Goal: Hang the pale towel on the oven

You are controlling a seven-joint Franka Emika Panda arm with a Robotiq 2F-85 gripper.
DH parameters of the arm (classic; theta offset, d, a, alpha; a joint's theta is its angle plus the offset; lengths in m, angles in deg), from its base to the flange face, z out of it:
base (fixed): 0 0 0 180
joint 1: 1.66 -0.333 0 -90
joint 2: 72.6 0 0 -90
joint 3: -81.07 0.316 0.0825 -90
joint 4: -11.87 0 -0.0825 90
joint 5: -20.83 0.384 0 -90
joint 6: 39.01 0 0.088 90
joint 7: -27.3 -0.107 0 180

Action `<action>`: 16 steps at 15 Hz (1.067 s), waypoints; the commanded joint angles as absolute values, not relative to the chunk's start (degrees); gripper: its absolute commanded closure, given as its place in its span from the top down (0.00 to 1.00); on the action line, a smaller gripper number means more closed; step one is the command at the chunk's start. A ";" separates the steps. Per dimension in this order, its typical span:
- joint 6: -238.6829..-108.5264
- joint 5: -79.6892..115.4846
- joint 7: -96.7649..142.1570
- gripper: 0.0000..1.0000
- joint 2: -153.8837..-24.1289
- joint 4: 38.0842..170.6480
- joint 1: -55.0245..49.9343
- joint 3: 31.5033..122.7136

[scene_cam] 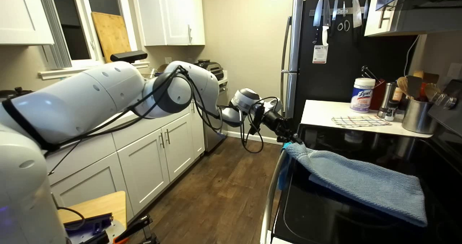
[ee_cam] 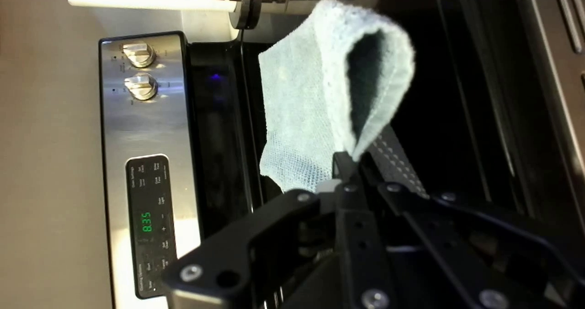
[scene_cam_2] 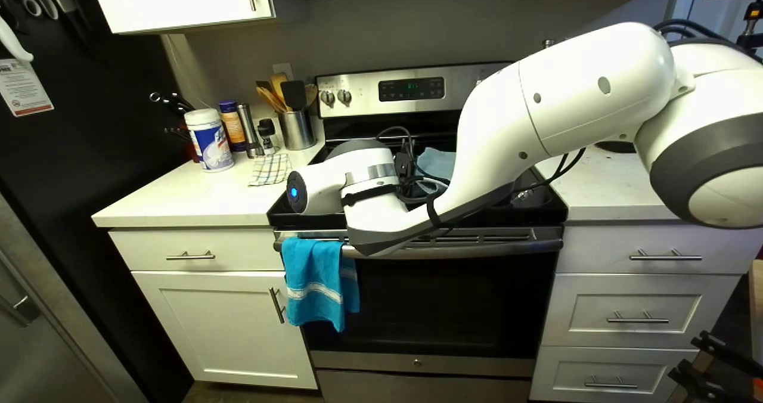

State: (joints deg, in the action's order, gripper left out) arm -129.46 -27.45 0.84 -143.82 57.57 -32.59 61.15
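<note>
- Jaws closed tight on one end of the towel point(scene_cam: 368, 182): in the wrist view our gripper point(ee_cam: 351, 160) pinches it, a folded lip looping out past the pinch.
- From that pinch, at the front of the oven point(scene_cam_2: 441, 301), the towel lies back across the cooktop point(scene_cam: 325, 215), its long axis slanting toward the rear and away from the fridge point(scene_cam: 350, 52).
- We judge the coming move turns on the handle point(scene_cam_2: 477, 250): it is just beside the pinch, on the side opposite the towel's bulk, so we would draw the towel forward over it and down. Whether the pinched end touches the handle, we cannot tell.
- A blue cloth point(scene_cam_2: 316, 284) hangs over the handle's fridge-side end, in front of our pinch and to its fridge side; it could snag or be dragged along.
- Our arm point(scene_cam_2: 596, 93) reaches across the oven's front and hides most of the towel in an exterior view.
- The tub point(scene_cam: 362, 95), check cloth point(scene_cam: 357, 122) and utensil pot point(scene_cam: 418, 117) sit on the counter point(scene_cam: 317, 110), apart from the towel and, we judge, out of our way.
</note>
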 commanded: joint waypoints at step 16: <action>-125.82 -32.99 -5.38 0.01 -126.99 70.25 -37.47 48.62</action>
